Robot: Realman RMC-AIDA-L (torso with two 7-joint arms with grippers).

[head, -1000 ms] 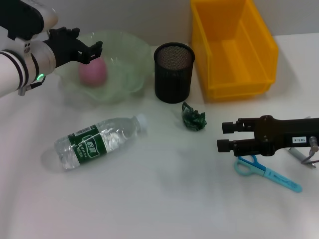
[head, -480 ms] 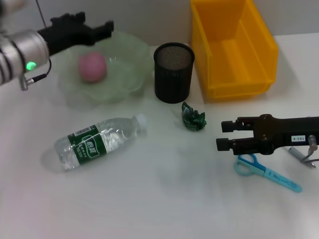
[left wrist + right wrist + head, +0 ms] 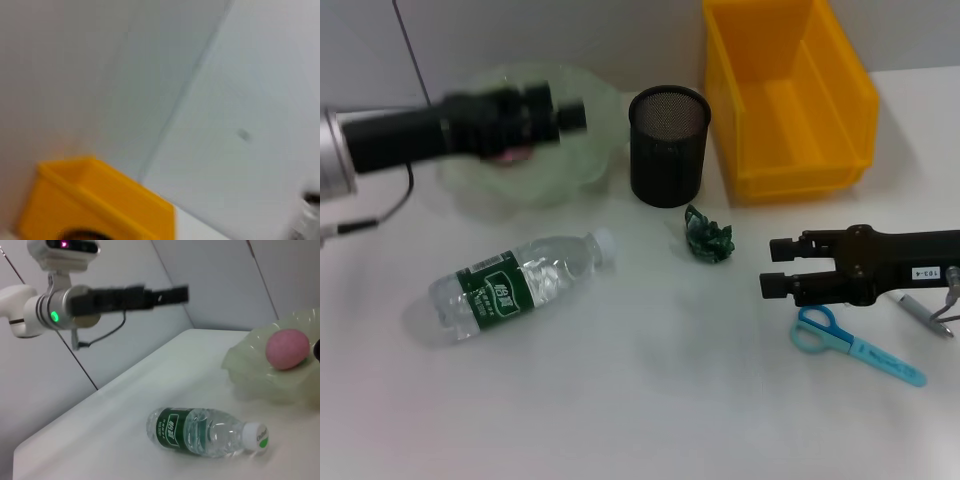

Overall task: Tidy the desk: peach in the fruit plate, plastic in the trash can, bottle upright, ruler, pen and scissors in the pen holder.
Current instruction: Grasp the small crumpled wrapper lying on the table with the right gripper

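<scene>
With the peach [image 3: 286, 349] in the fruit plate [image 3: 575, 160], the bottle [image 3: 515, 283] lying flat, plastic [image 3: 709, 238] and scissors [image 3: 855, 345] on the tabletop [image 3: 650, 400] await; right hand [image 3: 768, 268] wide open, left hand [image 3: 570, 110] unreadable.

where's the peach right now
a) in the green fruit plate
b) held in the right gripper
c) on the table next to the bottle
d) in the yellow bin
a) The right wrist view shows the pink peach sitting in the green fruit plate, apart from the bottle lying on its side on the table.
</scene>
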